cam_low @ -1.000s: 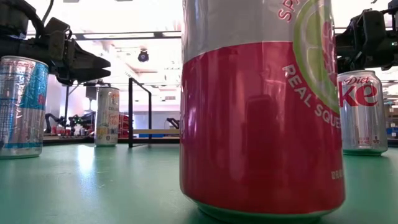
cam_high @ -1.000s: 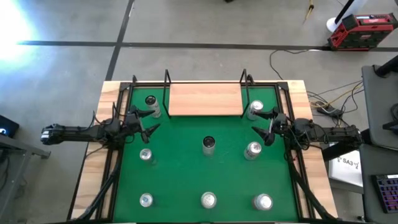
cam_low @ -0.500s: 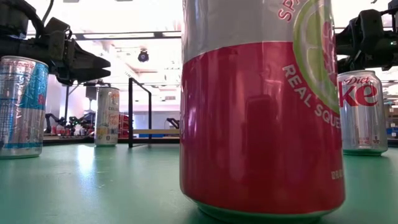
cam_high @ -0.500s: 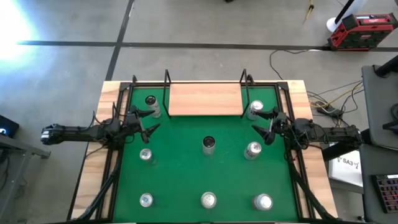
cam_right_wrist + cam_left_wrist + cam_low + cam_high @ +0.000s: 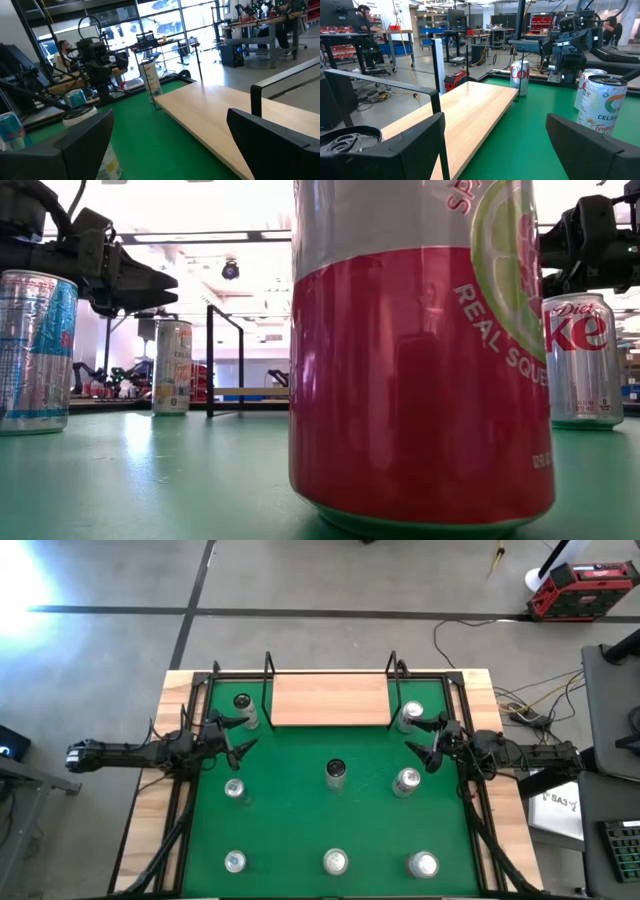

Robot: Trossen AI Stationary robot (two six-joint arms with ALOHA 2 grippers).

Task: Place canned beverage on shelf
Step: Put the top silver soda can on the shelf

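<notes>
The shelf (image 5: 330, 700), a light-wood board in black rods, stands at the far middle of the green mat; it also shows in the left wrist view (image 5: 470, 107) and the right wrist view (image 5: 225, 120). Several cans stand upright on the mat, among them one by the shelf's left end (image 5: 242, 710), one by its right end (image 5: 411, 716) and one in the middle (image 5: 335, 772). My left gripper (image 5: 237, 735) is open and empty beside the far-left can. My right gripper (image 5: 425, 738) is open and empty beside the far-right can.
More cans stand in a middle row (image 5: 234, 789), (image 5: 407, 781) and a near row (image 5: 234, 861), (image 5: 335, 862), (image 5: 424, 864). The near middle can (image 5: 420, 350) fills the low view. Black frame rods run along the mat's sides. People sit at desks beyond the table.
</notes>
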